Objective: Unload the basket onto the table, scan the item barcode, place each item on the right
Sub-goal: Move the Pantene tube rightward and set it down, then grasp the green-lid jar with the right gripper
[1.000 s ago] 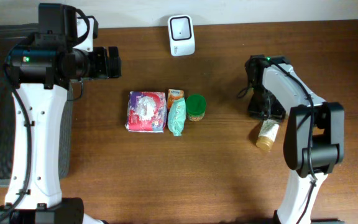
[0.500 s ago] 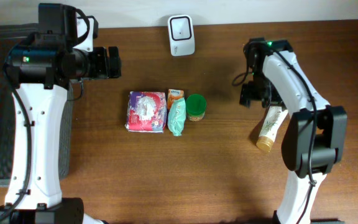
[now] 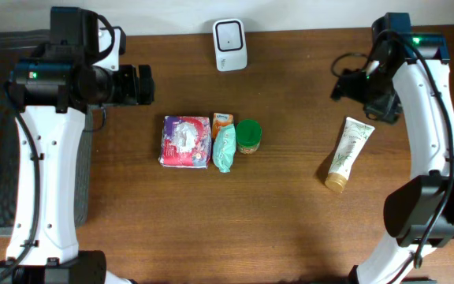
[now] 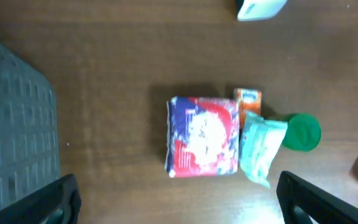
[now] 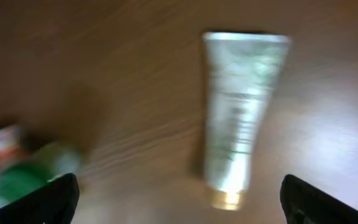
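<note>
the tube (image 3: 347, 152) lies flat on the counter (image 3: 290, 221) at 3 o'clock, well apart from the scanner (image 3: 230, 45) at 12. left fingers (image 4: 58, 200) and right fingers (image 5: 58, 198) are spread wide, holding nothing, so i judge the tube has just been put down and let go. only overhead shows the whole scanner; the right wrist view, blurred, shows the tube close, no barcode legible.

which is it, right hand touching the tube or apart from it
Apart. The overhead view shows a strip of bare table between the right hand and the tube; the hand is open and holds nothing.
</note>
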